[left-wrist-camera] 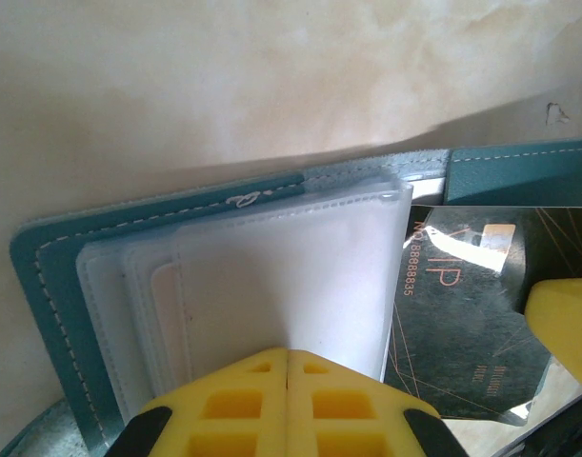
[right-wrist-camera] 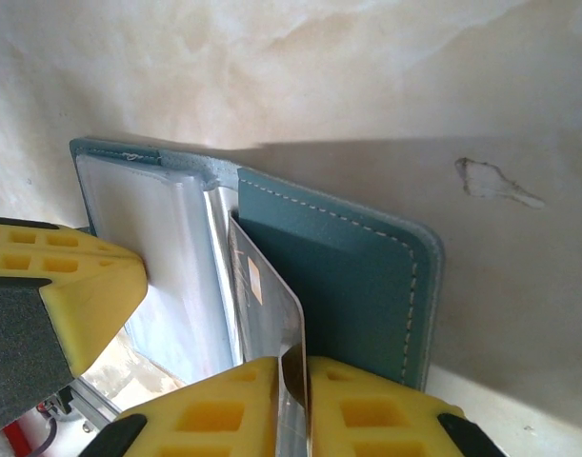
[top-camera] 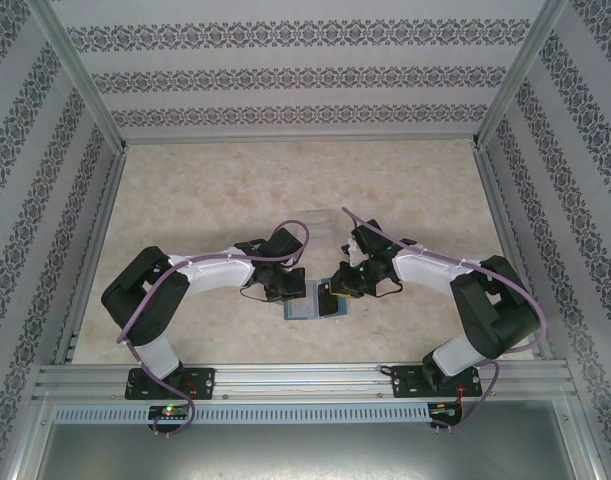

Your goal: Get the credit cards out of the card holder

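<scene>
Card extraction in progress. The open teal card holder [top-camera: 313, 305] lies toward 6 o'clock on the worktop [top-camera: 235, 190], between the two arms, with a clear tray [top-camera: 320, 222] beyond it at 12 o'clock. The left hand [left-wrist-camera: 289, 367], fingers closed together, presses on the clear sleeves [left-wrist-camera: 271, 276] of one half, pinning the holder. The right hand [right-wrist-camera: 292, 371] holds its parted fingers astride the edge of a dark credit card [left-wrist-camera: 462, 314] marked VIP, which lies partly over the other half, at 3 o'clock of the sleeves. The next move probably calls for closing on the card, then a steady pull clear of the spine while the left hand bears down. Whether more cards sit in the sleeves cannot be told.
</scene>
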You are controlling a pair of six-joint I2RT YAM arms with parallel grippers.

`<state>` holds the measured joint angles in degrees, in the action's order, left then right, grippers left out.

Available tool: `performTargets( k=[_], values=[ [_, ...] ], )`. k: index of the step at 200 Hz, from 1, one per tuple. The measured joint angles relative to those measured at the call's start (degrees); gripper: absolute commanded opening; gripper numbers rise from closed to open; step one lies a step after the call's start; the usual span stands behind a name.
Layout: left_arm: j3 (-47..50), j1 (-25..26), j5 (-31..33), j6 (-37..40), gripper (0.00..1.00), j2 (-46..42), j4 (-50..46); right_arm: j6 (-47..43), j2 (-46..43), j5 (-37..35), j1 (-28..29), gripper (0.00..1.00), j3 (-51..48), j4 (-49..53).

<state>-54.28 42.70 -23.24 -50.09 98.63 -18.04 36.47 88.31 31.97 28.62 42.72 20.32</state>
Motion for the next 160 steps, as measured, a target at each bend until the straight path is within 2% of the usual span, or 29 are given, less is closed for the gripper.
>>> performTargets(
  k=[54,160],
  values=[
    [0.0,0.0,0.0,0.0,0.00,0.0,0.0,2.7,-1.4,0.0,0.9,0.22,0.0,-0.3],
    [-0.1,0.0,0.0,0.0,0.00,0.1,0.0,5.6,-3.5,0.0,1.7,0.19,-1.2,-0.3]
  ],
)
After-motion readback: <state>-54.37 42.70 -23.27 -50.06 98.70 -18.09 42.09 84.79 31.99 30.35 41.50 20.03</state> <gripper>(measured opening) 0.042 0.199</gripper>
